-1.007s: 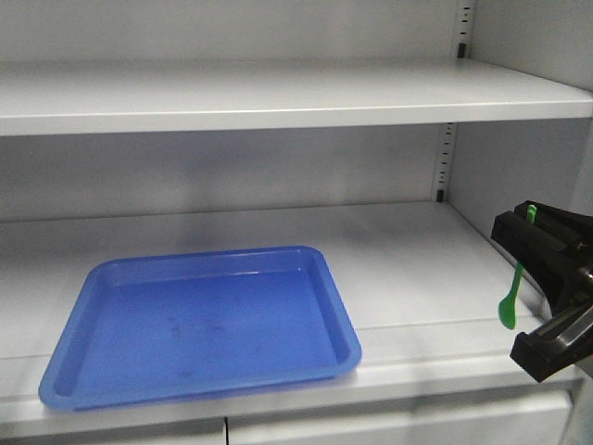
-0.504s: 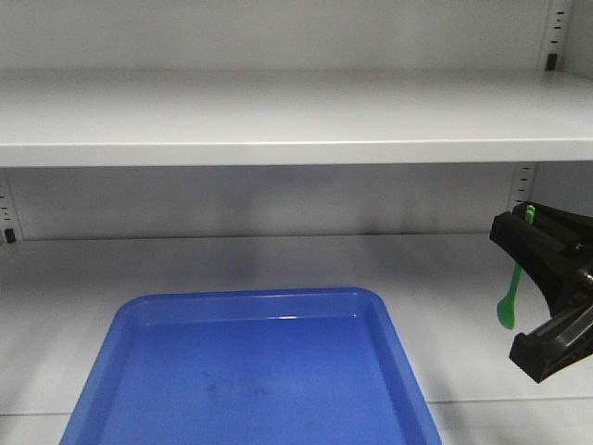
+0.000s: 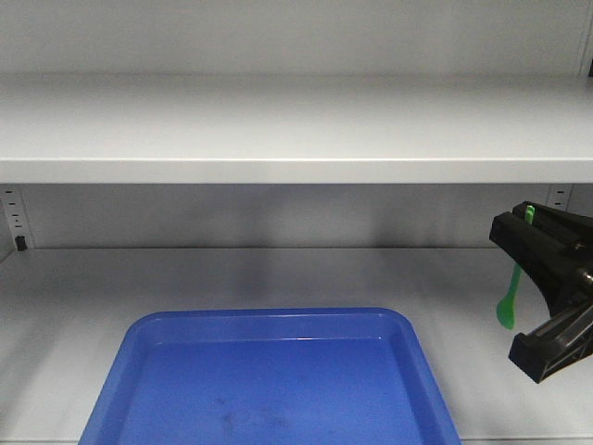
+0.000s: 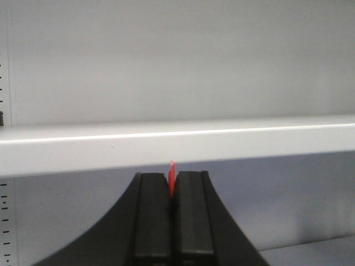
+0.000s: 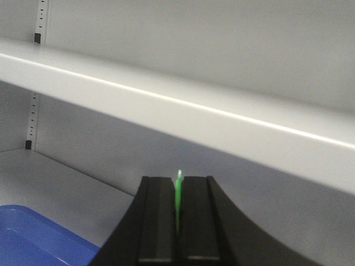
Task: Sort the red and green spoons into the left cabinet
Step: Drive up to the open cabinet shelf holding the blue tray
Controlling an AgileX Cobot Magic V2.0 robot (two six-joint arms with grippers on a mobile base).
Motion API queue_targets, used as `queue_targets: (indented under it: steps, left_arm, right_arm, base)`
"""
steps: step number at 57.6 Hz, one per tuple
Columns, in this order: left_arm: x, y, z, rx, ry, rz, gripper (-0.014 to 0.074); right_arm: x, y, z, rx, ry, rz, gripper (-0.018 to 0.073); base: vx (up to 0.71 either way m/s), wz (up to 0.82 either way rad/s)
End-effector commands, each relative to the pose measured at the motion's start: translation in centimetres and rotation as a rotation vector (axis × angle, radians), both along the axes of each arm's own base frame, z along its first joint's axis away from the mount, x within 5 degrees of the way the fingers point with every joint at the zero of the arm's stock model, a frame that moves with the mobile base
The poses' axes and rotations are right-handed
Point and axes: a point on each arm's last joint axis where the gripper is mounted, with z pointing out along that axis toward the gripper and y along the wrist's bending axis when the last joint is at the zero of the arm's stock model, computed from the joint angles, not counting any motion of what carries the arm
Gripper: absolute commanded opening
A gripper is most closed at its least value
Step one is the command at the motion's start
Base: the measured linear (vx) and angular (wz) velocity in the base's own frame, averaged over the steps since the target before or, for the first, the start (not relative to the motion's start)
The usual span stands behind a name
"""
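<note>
The green spoon (image 3: 507,301) hangs bowl-down from my right gripper (image 3: 521,246) at the right edge of the front view, above the lower shelf (image 3: 278,273) of the left cabinet. In the right wrist view the right gripper (image 5: 177,202) is shut on the green spoon (image 5: 178,185), whose thin handle pokes out between the pads. My left gripper (image 4: 172,191) is shut on the red spoon (image 4: 172,173); only a small red tip shows above the pads, just under a shelf edge (image 4: 177,138). The front view does not show the left gripper.
A shallow blue tray (image 3: 269,371) lies on the lower shelf, left of and below the right gripper; its corner (image 5: 28,238) shows in the right wrist view. The upper shelf (image 3: 278,130) runs across overhead. Peg-hole strips (image 3: 11,218) line the back wall.
The front view has swung and drawn closer: the tray now sits lower and further right in frame, the shelves face-on. The right gripper keeps its place in frame, still holding the green spoon.
</note>
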Motion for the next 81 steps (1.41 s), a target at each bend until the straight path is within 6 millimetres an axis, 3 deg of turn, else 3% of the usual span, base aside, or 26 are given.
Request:
queue_targets:
  steps: [1, 65, 81]
  left_arm:
    - [-0.6, 0.1, 1.8, -0.039, -0.112, -0.007, 0.0111]
    - [-0.5, 0.0, 1.6, -0.034, -0.087, -0.009, 0.0111]
    - [0.9, -0.4, -0.3, 0.005, 0.089, -0.017, 0.0111]
  right_arm:
    - [-0.4, 0.2, 1.5, 0.04, -0.057, 0.037, -0.0009]
    - [-0.4, 0.2, 1.5, 0.04, -0.057, 0.036, -0.0009]
    - [2.1, 1.2, -0.5, 0.093, 0.048, 0.106, -0.0009]
  base:
    - [0.02, 0.02]
    - [0.0, 0.0]
    - [0.0, 0.0]
